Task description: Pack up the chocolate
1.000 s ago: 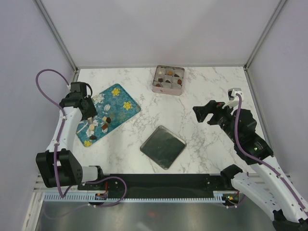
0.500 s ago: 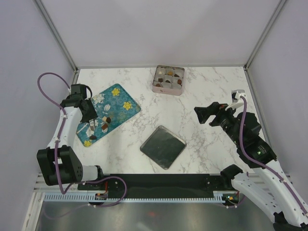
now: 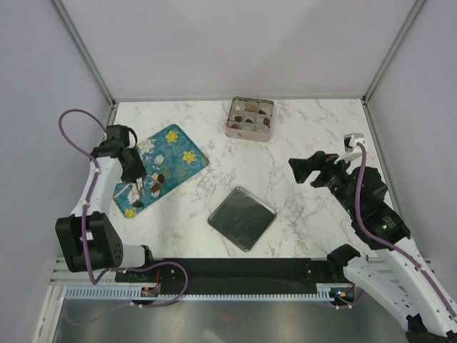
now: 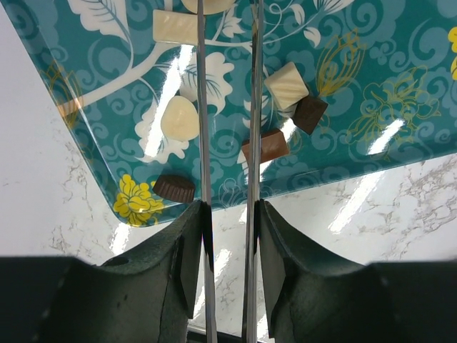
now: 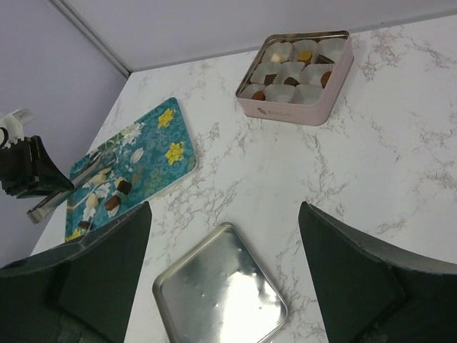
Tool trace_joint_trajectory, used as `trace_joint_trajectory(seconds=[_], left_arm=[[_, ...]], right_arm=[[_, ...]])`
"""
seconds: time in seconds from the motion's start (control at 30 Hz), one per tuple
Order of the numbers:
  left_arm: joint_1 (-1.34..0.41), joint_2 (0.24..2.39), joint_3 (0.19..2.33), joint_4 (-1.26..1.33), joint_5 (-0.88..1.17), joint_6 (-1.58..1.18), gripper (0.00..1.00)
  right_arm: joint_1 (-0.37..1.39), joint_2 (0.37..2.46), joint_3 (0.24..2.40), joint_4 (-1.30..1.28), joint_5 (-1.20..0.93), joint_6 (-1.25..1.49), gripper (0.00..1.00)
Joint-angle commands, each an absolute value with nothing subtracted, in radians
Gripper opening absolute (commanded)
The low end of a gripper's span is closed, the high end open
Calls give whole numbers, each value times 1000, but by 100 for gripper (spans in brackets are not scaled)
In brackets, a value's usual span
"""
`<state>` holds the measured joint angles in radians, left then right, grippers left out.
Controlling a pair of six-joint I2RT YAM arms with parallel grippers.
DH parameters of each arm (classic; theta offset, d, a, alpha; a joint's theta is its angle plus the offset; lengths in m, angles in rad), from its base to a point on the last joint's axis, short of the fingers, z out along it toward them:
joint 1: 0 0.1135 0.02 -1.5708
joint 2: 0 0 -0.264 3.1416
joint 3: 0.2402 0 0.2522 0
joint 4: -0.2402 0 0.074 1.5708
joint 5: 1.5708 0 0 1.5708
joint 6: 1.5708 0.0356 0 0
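The left gripper (image 4: 227, 28) hangs over the patterned tray (image 4: 400, 64), its jaws narrow with nothing visibly between them, while the right gripper (image 5: 221, 236) gapes wide above the tabletop (image 5: 400, 136). The chocolate (image 4: 265, 146) lies loose on that tray, more already in the tin (image 3: 249, 118); the pieces look light, smooth and easily marked, so I would pinch one gently across its flat sides.

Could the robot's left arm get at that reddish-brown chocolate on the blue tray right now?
Probably yes. The left gripper hangs right over the tray, and the reddish-brown chocolate lies just beside its fingers, with nothing on top of it. A dark piece sits close by, though.
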<state>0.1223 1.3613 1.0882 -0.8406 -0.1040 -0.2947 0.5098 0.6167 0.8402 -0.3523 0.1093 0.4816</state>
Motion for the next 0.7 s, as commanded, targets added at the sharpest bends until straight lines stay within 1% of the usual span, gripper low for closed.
trace_joint_trajectory(seconds=[0.0, 0.1, 0.37, 0.5, 0.53, 0.67], left_arm=[[126, 1336, 1118, -873, -132, -276, 42], [126, 1328, 1141, -891, -192, -270, 45], [127, 1341, 1118, -887, -186, -276, 47], [127, 1350, 1115, -871, -126, -281, 45], [127, 1354, 1114, -867, -120, -281, 43], [127, 1364, 1108, -871, -110, -278, 40]], right_arm=[[515, 620, 847, -325, 115, 474, 93], [515, 624, 847, -321, 103, 479, 93], [515, 620, 850, -319, 92, 485, 93], [517, 618, 847, -321, 91, 483, 92], [515, 615, 847, -319, 92, 482, 92], [517, 614, 847, -324, 98, 477, 93]])
